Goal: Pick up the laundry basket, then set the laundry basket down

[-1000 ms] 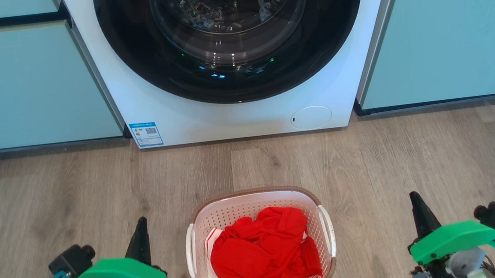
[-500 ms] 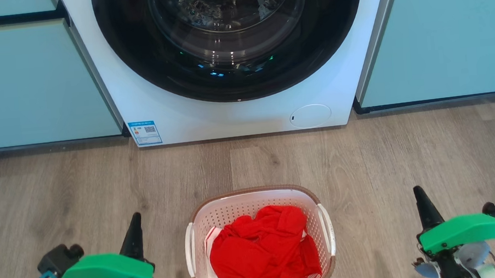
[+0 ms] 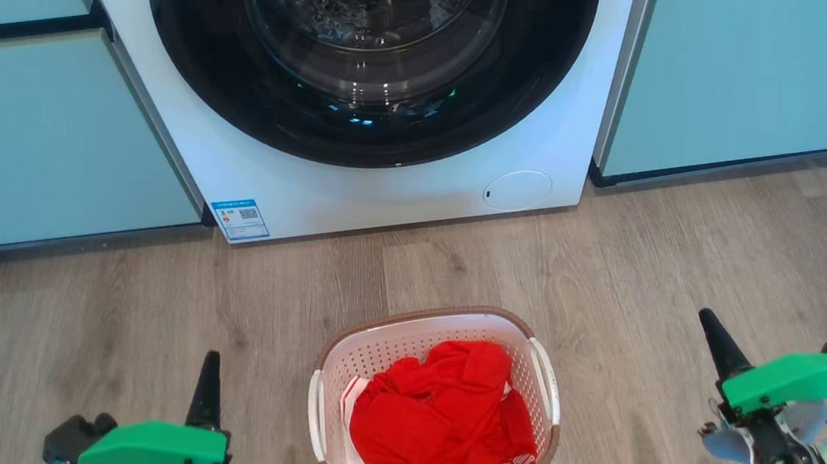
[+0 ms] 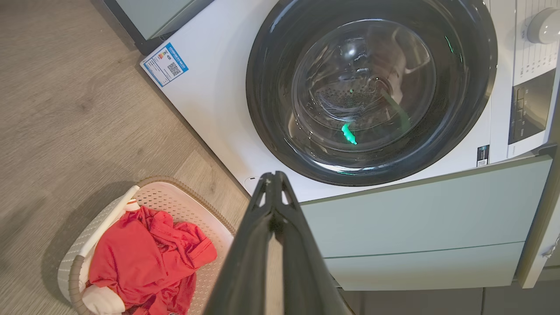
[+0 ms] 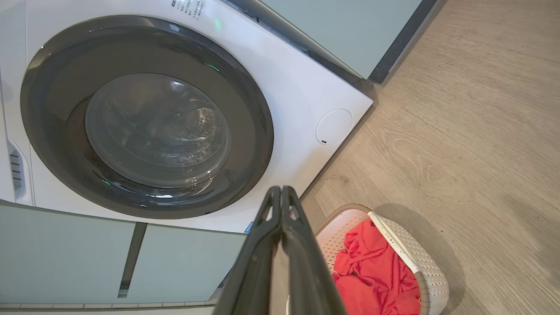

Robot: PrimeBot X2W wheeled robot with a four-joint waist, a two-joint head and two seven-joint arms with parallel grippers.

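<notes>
White perforated, brown-rimmed plastic laundry basket (image 3: 393, 346) stands on grey wooden floor (image 3: 608, 261) between your left gripper (image 3: 208, 370) and right gripper (image 3: 710, 323), each apart from it, fingers pressed together.

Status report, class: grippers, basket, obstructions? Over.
Left gripper shut, empty; right gripper likewise. White perforated plastic laundry basket on wooden floor between them. White washing machine beyond, apart.

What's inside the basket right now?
The basket holds a crumpled red garment with some white cloth at its near-left edge. The perforated far wall is bare. The clothes cover the bottom, so anything beneath them cannot be seen.
</notes>
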